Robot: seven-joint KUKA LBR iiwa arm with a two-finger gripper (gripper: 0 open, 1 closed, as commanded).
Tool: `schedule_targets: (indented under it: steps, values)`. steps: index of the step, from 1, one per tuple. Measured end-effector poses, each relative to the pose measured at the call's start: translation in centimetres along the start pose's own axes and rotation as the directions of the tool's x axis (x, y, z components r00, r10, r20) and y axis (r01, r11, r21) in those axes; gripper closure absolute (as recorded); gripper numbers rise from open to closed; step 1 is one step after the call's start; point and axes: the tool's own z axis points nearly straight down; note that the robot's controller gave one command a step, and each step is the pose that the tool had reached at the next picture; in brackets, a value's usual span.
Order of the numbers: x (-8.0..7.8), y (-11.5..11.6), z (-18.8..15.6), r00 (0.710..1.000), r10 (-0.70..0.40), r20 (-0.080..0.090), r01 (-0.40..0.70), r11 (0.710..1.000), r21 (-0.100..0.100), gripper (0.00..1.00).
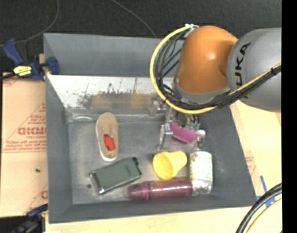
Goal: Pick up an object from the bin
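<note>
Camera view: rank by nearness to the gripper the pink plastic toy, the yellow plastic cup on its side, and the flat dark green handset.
1. Pink plastic toy, right at the gripper.
2. Yellow plastic cup, just below the gripper in view.
3. Flat dark green handset, bin's lower left.

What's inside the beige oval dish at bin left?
A small red piece lies inside the beige oval dish, around its middle. The dish floor under it is covered.

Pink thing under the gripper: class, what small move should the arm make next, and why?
Probably close the gripper. It sits low, fingers apparently open on either side of the pink thing, not yet shut on it. The yellow cup lies clear of them, so closing should catch the pink thing alone.
</note>
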Motion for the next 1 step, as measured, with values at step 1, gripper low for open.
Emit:
schedule_targets:
  steps: [1]
  values:
    - [-0.12,0.01,-0.51,1.000,0.001,0.008,-0.001,1.000,-0.001,0.00]
